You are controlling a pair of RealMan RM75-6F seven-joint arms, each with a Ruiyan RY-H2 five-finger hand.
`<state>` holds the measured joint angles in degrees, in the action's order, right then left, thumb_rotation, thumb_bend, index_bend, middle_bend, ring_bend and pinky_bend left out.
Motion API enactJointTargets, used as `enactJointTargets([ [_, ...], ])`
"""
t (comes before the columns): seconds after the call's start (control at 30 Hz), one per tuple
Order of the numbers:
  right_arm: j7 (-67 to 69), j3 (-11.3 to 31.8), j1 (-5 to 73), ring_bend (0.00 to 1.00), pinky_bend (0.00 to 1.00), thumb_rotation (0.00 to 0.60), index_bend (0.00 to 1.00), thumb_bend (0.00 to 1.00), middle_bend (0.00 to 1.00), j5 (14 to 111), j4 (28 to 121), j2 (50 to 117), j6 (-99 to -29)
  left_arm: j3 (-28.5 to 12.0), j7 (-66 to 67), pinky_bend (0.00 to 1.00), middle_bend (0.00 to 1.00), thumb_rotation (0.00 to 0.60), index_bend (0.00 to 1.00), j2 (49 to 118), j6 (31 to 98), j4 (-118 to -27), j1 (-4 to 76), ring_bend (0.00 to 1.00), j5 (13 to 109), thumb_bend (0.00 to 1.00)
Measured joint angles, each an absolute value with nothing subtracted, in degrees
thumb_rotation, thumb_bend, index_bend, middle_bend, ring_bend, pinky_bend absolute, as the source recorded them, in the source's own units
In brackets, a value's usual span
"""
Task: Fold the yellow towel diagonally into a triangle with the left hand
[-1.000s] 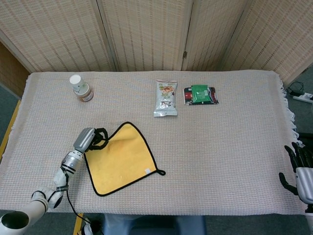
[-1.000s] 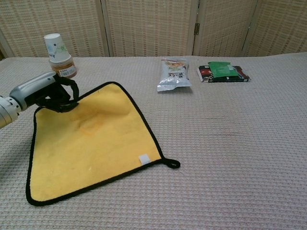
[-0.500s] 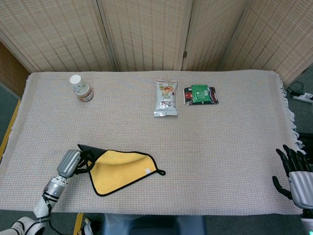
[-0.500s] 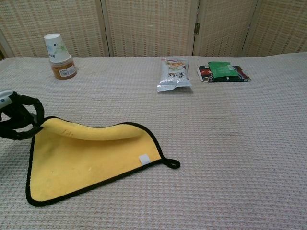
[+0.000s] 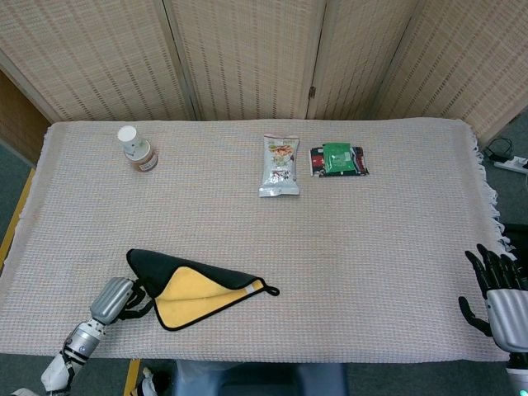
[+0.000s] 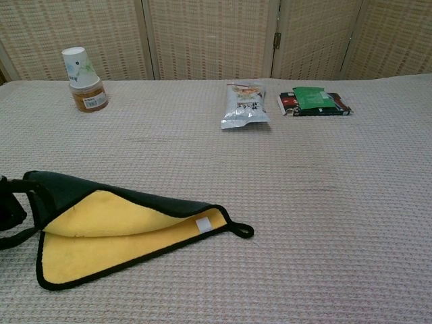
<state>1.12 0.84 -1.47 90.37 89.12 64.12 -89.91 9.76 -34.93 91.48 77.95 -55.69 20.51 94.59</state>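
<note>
The left hand (image 5: 115, 298) sits at the near left edge of the worktop (image 5: 396, 247), its dark fingers (image 6: 10, 209) pinching the folded-over corner of the yellow towel (image 5: 194, 289). The towel lies near the front left of the worktop, partly doubled over itself: its black underside faces up along the far flap, yellow shows beneath and on the near part, and a black loop sticks out at its right corner. The right hand (image 5: 495, 289) hangs off the near right edge, fingers spread and holding nothing.

The worktop is covered with a pale, waffle-textured cloth with a fringed right edge. Woven, folding screen panels (image 5: 247, 58) close off the far side.

At the far left a jar (image 6: 89, 98) stands upright with a paper cup (image 6: 78, 66) upturned on top; its contents cannot be made out. Far centre lie a silver snack packet (image 5: 280, 165) and, just right of it, a green and dark packet (image 5: 338, 159).
</note>
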Motion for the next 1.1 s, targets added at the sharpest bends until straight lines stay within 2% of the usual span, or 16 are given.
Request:
enactJointTargets([
  [0.33, 1.07, 0.80, -1.26, 0.00, 0.00, 0.600, 0.00, 0.46, 0.00, 90.37, 88.93, 64.21, -89.51, 9.42, -32.14, 1.00, 1.00, 0.600, 0.43, 87.85, 80.59, -60.12, 19.60, 1.00, 95.75, 0.45],
  [0.5, 0.97, 0.66, -1.16, 0.00, 0.00, 0.600, 0.00, 0.46, 0.00, 90.66, 88.90, 64.27, -89.40, 5.74, -32.76, 1.00, 1.00, 0.600, 0.44, 86.82, 85.42, -62.13, 19.42, 1.00, 95.27, 0.46],
  [0.57, 0.88, 0.62, -1.08, 0.00, 0.00, 0.600, 0.00, 0.46, 0.00, 90.75, 88.87, 64.31, -89.31, 4.58, -33.72, 1.00, 1.00, 0.600, 0.44, 86.32, 85.17, -63.20, 20.02, 1.00, 94.72, 0.46],
  [0.67, 0.88, 0.57, -0.95, 0.00, 0.00, 0.600, 0.00, 0.46, 0.00, 90.72, 88.84, 64.33, -88.99, 3.22, -35.27, 1.00, 1.00, 0.600, 0.44, 85.72, 81.83, -64.79, 21.67, 1.00, 93.27, 0.46],
  [0.83, 1.19, 0.66, -0.86, 0.00, 0.00, 0.600, 0.00, 0.46, 0.00, 89.86, 88.68, 64.22, -88.39, 0.81, -36.72, 1.00, 1.00, 0.600, 0.46, 86.66, 72.11, -65.16, 26.01, 1.00, 90.38, 0.46],
  [1.0, 1.85, 0.90, -1.18, 0.00, 0.00, 0.600, 0.00, 0.46, 0.00, 88.58, 88.31, 63.90, -88.30, -0.54, -36.88, 1.00, 1.00, 0.600, 0.43, 90.64, 64.00, -61.56, 30.62, 1.00, 88.71, 0.46],
  [1.1, 2.47, 1.02, -1.51, 0.00, 0.00, 0.600, 0.00, 0.46, 0.00, 87.96, 88.08, 63.69, -88.42, -1.09, -37.20, 1.00, 1.00, 0.600, 0.43, 92.92, 61.63, -58.93, 32.41, 1.00, 88.15, 0.46],
])
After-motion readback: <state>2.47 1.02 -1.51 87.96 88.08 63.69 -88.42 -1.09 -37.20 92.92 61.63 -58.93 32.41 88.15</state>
